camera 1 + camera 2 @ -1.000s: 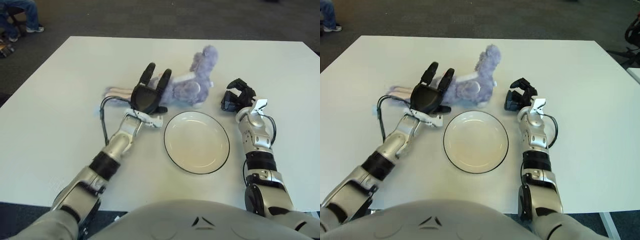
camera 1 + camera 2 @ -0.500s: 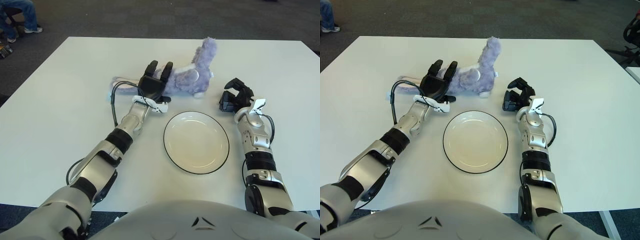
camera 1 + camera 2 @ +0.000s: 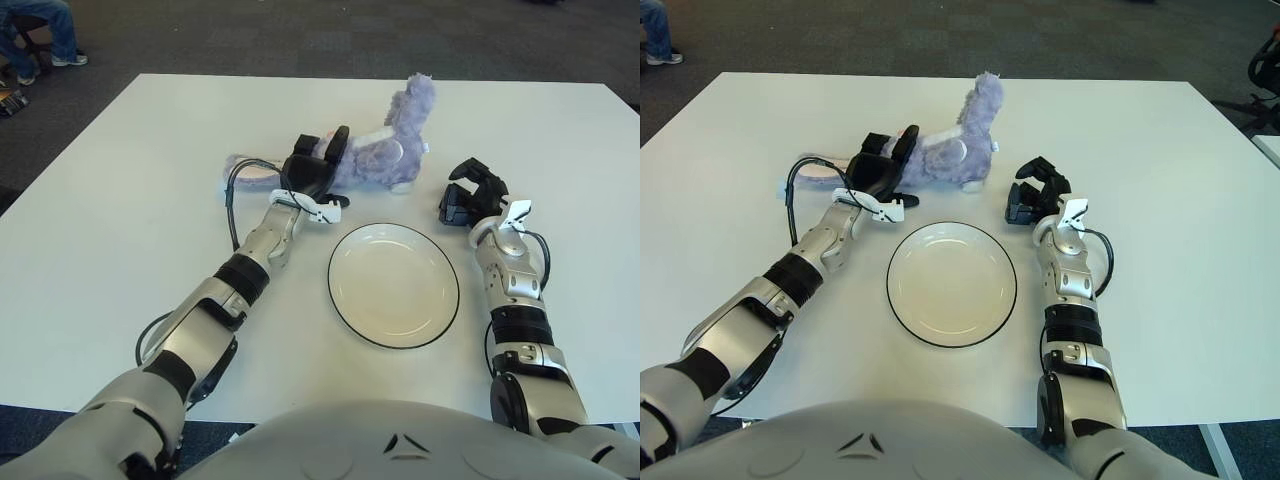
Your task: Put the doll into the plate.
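The left hand (image 3: 313, 168) reaches far out over the white table (image 3: 120, 200) and sits against the near side of the purple doll (image 3: 375, 155), at about eleven o'clock from the plate (image 3: 393, 284). Its dark fingers (image 3: 906, 140) curl up and onto the doll's lower body, one raised over the fur and the others folded lower, so the hand looks to be closing on the toy, though a firm grip cannot be confirmed. The doll lies on its side on the table at twelve o'clock from the plate, apart from the rim, with its head and ear raised toward one o'clock and its pale legs (image 3: 250, 167) trailing out toward nine o'clock past the hand. The plate is white with a thin dark rim and holds nothing. The right hand (image 3: 472, 190) shows at about two o'clock from the plate, near its rim and to the right of the doll's head, its black fingers curled loosely inward and holding nothing.
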